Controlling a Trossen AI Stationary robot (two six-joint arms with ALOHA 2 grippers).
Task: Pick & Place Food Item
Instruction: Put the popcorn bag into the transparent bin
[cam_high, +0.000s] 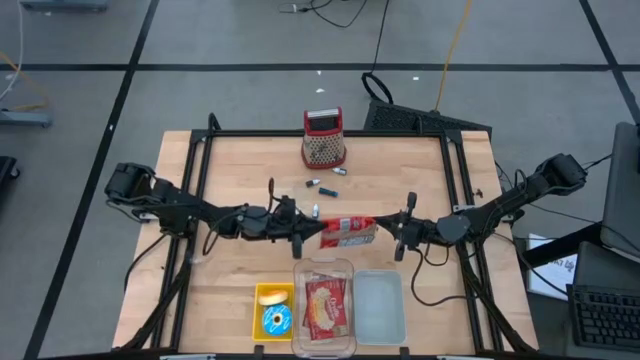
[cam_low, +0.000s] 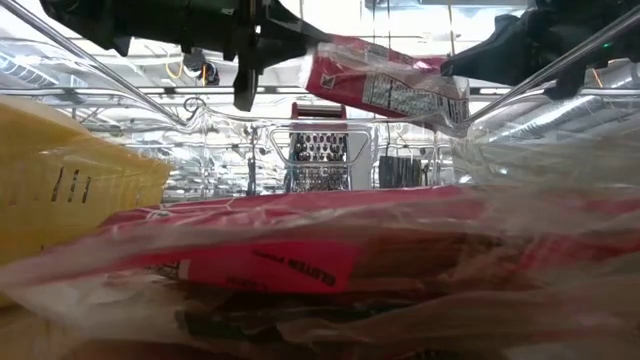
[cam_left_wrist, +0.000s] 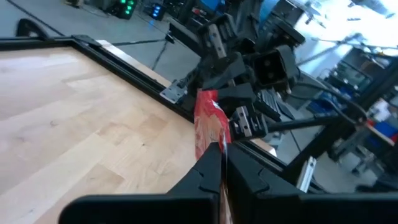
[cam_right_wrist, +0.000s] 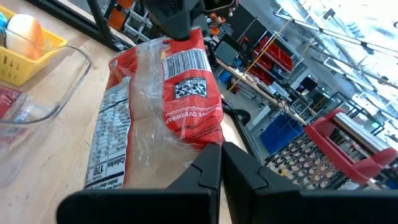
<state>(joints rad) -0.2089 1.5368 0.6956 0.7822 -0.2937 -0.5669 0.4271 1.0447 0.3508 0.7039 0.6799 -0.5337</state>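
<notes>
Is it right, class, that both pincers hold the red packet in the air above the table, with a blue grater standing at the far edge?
Not quite: the grater is red, not blue, as the high view shows. The left pincer and right pincer do hold the red packet aloft.

From my remote station: grey floor (cam_high: 250, 40) crossed by dark tape lines (cam_high: 130, 70), cables (cam_high: 450, 50) trailing behind the wooden desk (cam_high: 240, 160). A keyboard (cam_high: 605, 318) sits off to the right. Beyond, shelving with red bins (cam_right_wrist: 273, 53) under bright overhead light.
</notes>
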